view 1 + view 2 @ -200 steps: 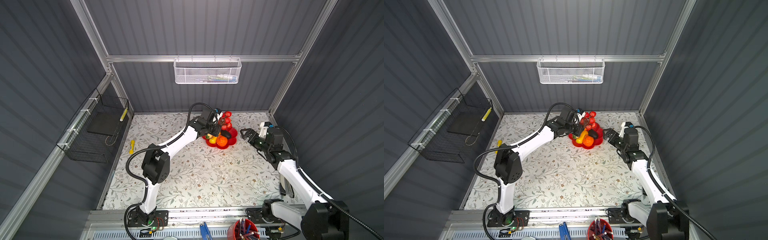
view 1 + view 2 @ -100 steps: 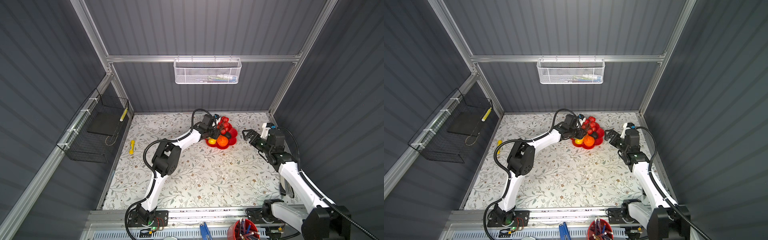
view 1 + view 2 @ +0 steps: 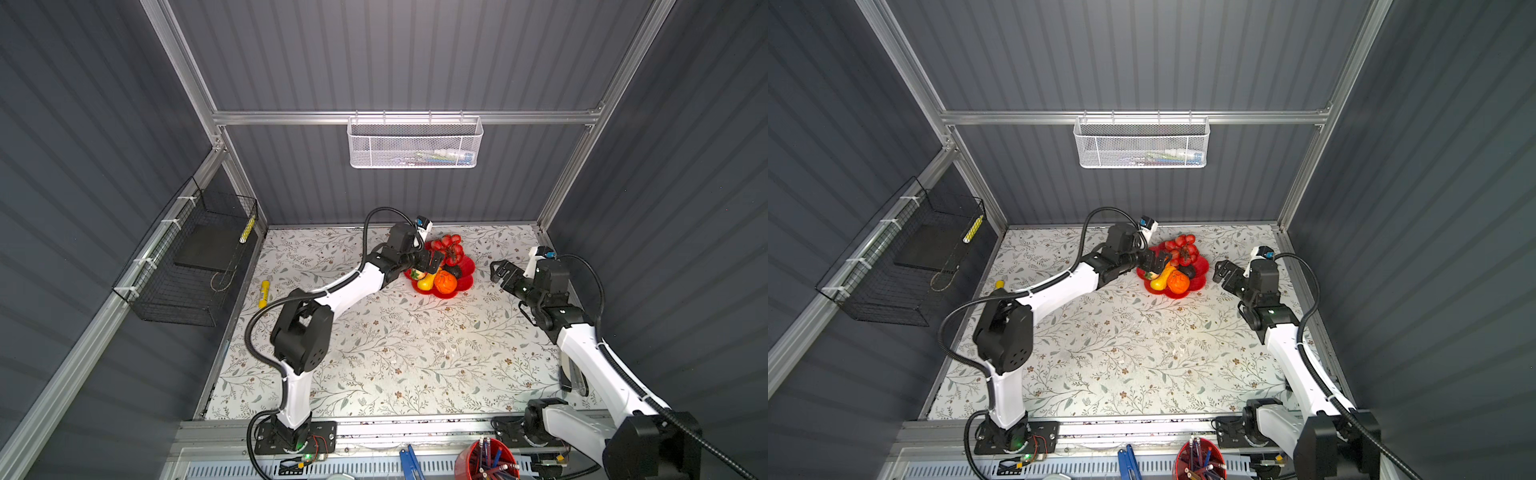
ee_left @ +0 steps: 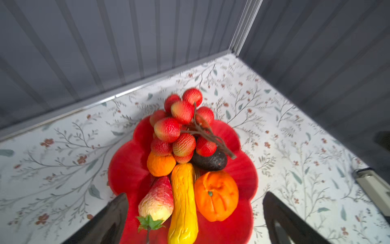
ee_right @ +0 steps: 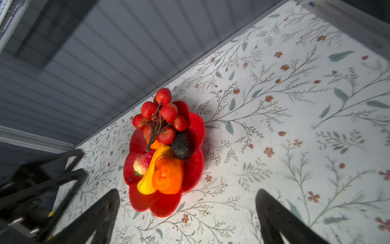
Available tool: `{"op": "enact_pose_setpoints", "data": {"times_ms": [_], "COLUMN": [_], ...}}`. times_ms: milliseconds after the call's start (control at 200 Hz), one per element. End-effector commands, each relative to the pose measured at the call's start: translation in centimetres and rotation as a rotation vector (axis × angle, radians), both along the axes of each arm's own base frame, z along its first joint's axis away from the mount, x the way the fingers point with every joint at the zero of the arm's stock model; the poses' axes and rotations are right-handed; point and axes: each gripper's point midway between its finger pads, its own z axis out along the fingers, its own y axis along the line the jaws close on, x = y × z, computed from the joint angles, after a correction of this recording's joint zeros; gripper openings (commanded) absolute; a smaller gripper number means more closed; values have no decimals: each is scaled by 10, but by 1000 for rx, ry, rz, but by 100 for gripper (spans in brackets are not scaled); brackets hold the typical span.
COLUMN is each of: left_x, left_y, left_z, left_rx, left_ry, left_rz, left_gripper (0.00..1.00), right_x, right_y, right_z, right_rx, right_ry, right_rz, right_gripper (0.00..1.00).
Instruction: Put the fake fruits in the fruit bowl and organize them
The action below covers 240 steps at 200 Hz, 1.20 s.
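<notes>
Over the fruit bowl (image 3: pixel 467 266), our left claw (image 3: pixel 433 262) spread wide, fake fruits (image 4: pixel 183 190) piled inside, right claw (image 3: pixel 500 272) gaping nearby

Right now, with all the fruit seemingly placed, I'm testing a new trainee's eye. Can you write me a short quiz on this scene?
1. True or false: the dark avocado lies inside the fruit bowl.
2. Which fruit lies between the strawberry and the ridged orange fruit? A) small orange B) elongated yellow fruit C) dark avocado
3. Fill in: the left gripper and the right gripper both stand ___, holding nothing.
Key: 1 true; 2 B; 3 open.
</notes>
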Motion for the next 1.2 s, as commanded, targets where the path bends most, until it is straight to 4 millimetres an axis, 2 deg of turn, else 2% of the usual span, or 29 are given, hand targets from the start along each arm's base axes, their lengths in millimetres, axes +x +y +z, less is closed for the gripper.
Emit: {"op": "enact_pose_setpoints", "data": {"times_ms": [0, 60, 140, 240, 305, 385, 415, 480, 525, 655, 675, 795, 910, 946, 1001, 1071, 1126, 1196], "left_x": [-6, -13, -25, -35, -37, -41, -43, -46, -47, -43, -42, -31, -29, -29, -32, -25, -22, -19], "left_y": [29, 61, 111, 180, 225, 277, 293, 323, 340, 360, 361, 366, 367, 371, 376, 378, 381, 384], "left_z": [56, 73, 68, 25, -14, -52, -63, -86, -101, -140, -146, -149, -172, -168, -176, -175, -183, -180], "left_rx": [-62, -50, 28, 202, 280, 292, 288, 288, 298, 261, 258, 266, 245, 236, 245, 246, 277, 262], "left_ry": [-230, -335, -440, -467, -385, -287, -264, -231, -202, -136, -131, -150, -150, -189, -125, -128, -68, -73], "left_rz": [96, 201, 366, 569, 644, 741, 772, 830, 857, 848, 850, 849, 846, 872, 889, 899, 914, 925], "left_gripper": [100, 100, 100, 100, 100, 100, 100, 100, 100, 100, 100, 100, 100, 100, 100, 100, 100, 100], "right_x": [-11, -18, -26, -29, -24, -15, -11, -1, 7, 19, 19, 18, 18, 18, 17, 20, 20, 20], "right_y": [-39, -54, -68, -80, -84, -84, -83, -77, -65, -62, -63, -63, -64, -64, -64, -66, -66, -65], "right_z": [4, 0, -6, -16, -29, -42, -56, -67, -74, -95, -92, -95, -94, -94, -93, -96, -95, -95], "right_rx": [-208, -311, -431, -516, -560, -585, -588, -554, -555, -548, -552, -545, -544, -544, -546, -536, -525, -525], "right_ry": [-69, -100, -161, -168, -149, -180, -175, -191, -198, -191, -211, -184, -186, -187, -201, -175, -179, -186], "right_rz": [-143, -199, -251, -306, -318, -305, -286, -241, -164, -123, -129, -129, -131, -132, -137, -139, -132, -124], "right_gripper": [99, 99, 99, 99, 99, 99, 99, 99, 99, 99, 99, 99, 99, 99, 99, 99, 99, 99]}}
